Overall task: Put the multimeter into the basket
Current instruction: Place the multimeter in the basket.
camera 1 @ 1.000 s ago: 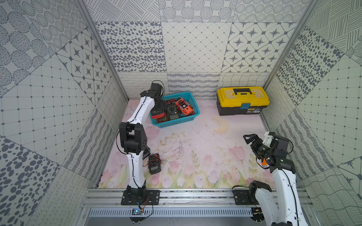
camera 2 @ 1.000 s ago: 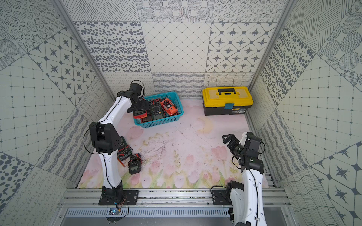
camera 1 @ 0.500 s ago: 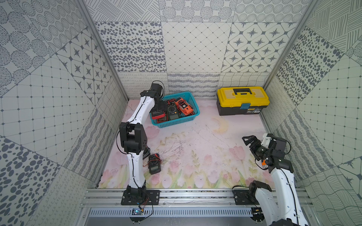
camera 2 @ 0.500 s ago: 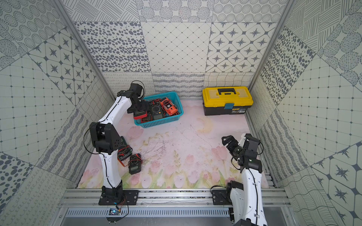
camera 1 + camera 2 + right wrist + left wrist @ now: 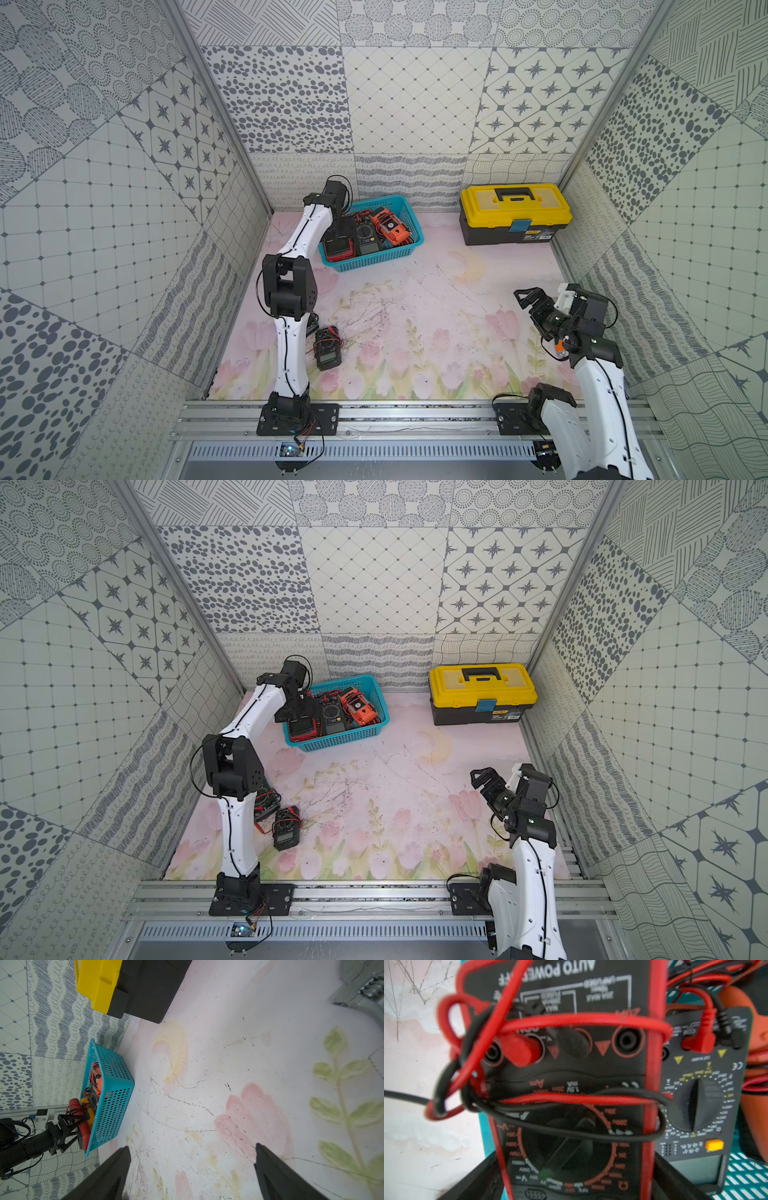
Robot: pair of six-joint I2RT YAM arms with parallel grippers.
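Left pincer (image 5: pixel 340 232) jaws apart astride red meter (image 5: pixel 337 250) | meter lies in basket (image 5: pixel 374 259), corner by my arm, leads (image 5: pixel 571 1020) looped over it | step: release, likely done | next: rise straight, clear of leads; black meter (image 5: pixel 328 353) waits on mat (image 5: pixel 415 299)

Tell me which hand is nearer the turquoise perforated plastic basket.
Left. The left hand hovers at the basket's left end, over a red-edged black multimeter; the right hand is far off, across the floral mat.
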